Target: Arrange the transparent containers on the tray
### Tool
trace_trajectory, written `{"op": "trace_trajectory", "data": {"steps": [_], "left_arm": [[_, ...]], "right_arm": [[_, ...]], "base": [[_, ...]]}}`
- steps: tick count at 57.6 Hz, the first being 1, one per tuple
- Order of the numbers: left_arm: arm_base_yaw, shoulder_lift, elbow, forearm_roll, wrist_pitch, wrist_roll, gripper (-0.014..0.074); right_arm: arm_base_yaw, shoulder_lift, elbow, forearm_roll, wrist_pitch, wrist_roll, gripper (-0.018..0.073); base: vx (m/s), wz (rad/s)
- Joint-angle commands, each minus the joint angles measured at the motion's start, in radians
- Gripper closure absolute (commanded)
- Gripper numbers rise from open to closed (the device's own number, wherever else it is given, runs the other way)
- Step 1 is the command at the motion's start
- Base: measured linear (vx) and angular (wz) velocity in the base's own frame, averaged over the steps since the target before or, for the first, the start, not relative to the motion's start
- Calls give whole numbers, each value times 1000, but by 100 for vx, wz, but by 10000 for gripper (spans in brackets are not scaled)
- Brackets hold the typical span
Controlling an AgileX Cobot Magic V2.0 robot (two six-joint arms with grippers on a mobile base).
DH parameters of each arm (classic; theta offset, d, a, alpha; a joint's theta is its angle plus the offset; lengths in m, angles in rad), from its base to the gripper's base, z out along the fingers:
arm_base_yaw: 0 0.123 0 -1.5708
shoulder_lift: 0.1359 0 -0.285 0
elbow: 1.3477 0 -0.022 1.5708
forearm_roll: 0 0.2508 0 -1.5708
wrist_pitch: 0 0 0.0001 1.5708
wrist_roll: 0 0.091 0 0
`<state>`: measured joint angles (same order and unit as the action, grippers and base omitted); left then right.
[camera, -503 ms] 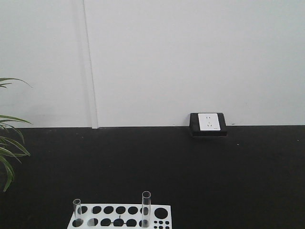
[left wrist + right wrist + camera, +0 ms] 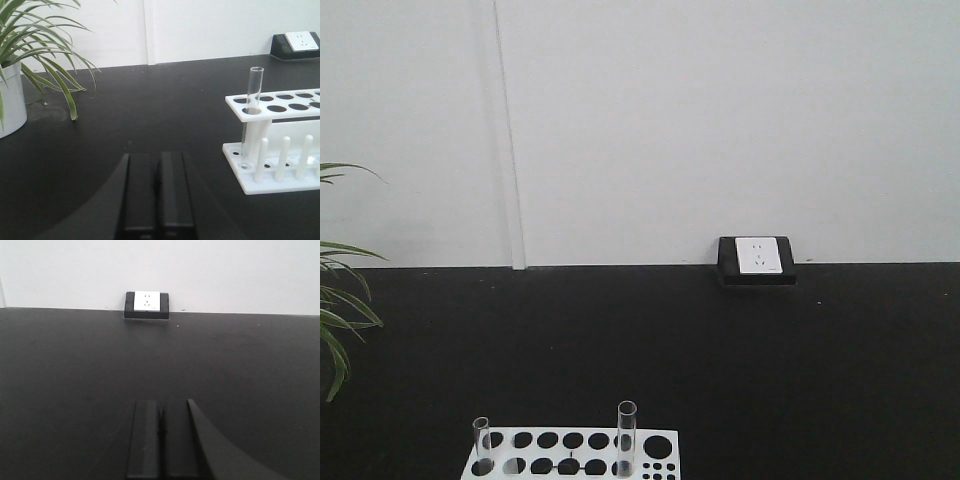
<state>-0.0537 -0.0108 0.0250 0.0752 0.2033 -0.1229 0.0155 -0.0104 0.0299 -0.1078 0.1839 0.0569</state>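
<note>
A white rack-like tray (image 2: 582, 452) with rows of round holes stands at the bottom edge of the front view. Two transparent containers stand upright in it: one tube at its left end (image 2: 481, 446) and one further right (image 2: 626, 438). The left wrist view shows the tray (image 2: 280, 182) to the right, with one tube (image 2: 252, 102) upright in its corner hole. My left gripper (image 2: 156, 160) is shut and empty, low over the black table, left of the tray. Facing bare table, my right gripper (image 2: 161, 407) is also shut with nothing in it.
A potted plant in a white pot (image 2: 10, 100) stands at the left; its leaves (image 2: 335, 320) show in the front view. A white wall socket in a black frame (image 2: 757, 258) sits at the table's back edge against the wall.
</note>
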Motion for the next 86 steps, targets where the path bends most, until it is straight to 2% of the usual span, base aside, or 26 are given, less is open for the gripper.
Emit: {"op": "trace_trajectory", "data": {"steps": [1, 36, 51, 56, 79, 86], "left_arm": [[2, -3, 38, -6, -75, -6, 604], [2, -3, 38, -6, -75, -6, 604], [2, -3, 38, -6, -86, -6, 604], [2, -3, 37, -7, -106, -9, 604], [2, -3, 30, -7, -387, -14, 604], [2, -3, 19, -7, -520, -14, 604]], "right_arm": [[-7, 2, 9, -1, -83, -9, 572], [-7, 2, 9, -1, -85, -8, 571], [-7, 2, 9, 22, -177, -1, 571], [-7, 2, 9, 22, -251, -1, 571], [-7, 2, 9, 22, -478, -2, 571], [-5, 2, -14, 37, -499, 8, 571]], "base": [[0, 0], [0, 0], [0, 0], [0, 0], [0, 0], [0, 0]]}}
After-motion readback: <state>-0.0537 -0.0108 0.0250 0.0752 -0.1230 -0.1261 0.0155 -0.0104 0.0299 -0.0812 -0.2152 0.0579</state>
